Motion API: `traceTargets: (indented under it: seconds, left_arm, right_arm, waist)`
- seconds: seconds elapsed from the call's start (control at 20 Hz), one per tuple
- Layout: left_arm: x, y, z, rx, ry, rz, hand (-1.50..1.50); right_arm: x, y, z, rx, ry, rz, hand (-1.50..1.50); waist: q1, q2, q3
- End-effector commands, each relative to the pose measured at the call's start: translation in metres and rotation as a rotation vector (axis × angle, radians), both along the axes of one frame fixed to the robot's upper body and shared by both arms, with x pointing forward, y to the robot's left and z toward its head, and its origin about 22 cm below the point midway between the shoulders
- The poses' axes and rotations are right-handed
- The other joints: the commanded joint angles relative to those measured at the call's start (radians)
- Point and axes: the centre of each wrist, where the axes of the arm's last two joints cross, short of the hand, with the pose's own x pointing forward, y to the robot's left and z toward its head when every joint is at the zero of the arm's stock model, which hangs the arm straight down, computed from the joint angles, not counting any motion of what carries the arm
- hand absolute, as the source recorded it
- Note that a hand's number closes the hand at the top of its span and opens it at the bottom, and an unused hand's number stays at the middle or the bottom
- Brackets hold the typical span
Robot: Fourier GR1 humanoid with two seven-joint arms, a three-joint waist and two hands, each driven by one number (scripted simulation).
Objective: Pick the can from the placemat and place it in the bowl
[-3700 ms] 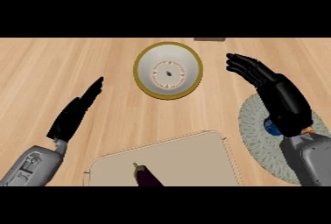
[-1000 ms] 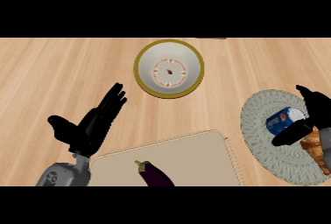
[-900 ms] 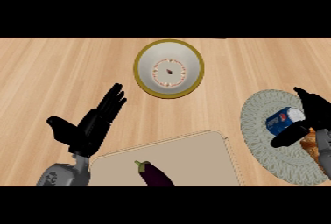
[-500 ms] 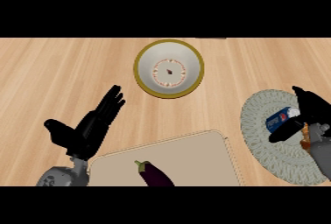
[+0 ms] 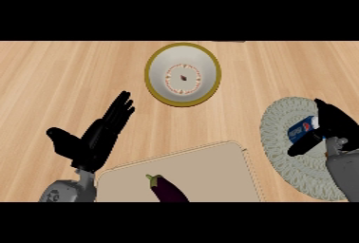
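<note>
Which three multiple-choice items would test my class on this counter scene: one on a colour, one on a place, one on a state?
1. What colour is the rim of the bowl?
A. red
B. blue
C. yellow-gold

2. Where is the can?
A. on the placemat
B. in the bowl
C. lifted high above the counter

3. How is the left hand?
A. curled into a fist
B. open, fingers straight
C. curled round the can

Key:
1 C: a gold band rings the white bowl.
2 A: the can lies on the woven mat, within the right hand.
3 B: its fingers point forward and to the right and hold nothing.
</note>
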Motion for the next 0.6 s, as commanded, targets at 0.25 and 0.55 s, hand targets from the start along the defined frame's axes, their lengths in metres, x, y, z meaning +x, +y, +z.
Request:
traceTargets:
  seconds: [0.25,0.55]
  left_arm:
    - [-0.006,-0.002,-0.003,0.006,-0.001,0.005,0.00]
    - [-0.003,0.009,-0.002,-0.007,0.002,0.011,0.00]
  right_arm:
    - [0.016,-0.013,-0.036,-0.014,0.028,-0.067,-1.50]
    - [0.011,-0.012,-0.021,-0.015,-0.034,0.011,1.50]
  waist:
    - [0.005,0.001,0.000]
    - [0.000,0.000,0.000]
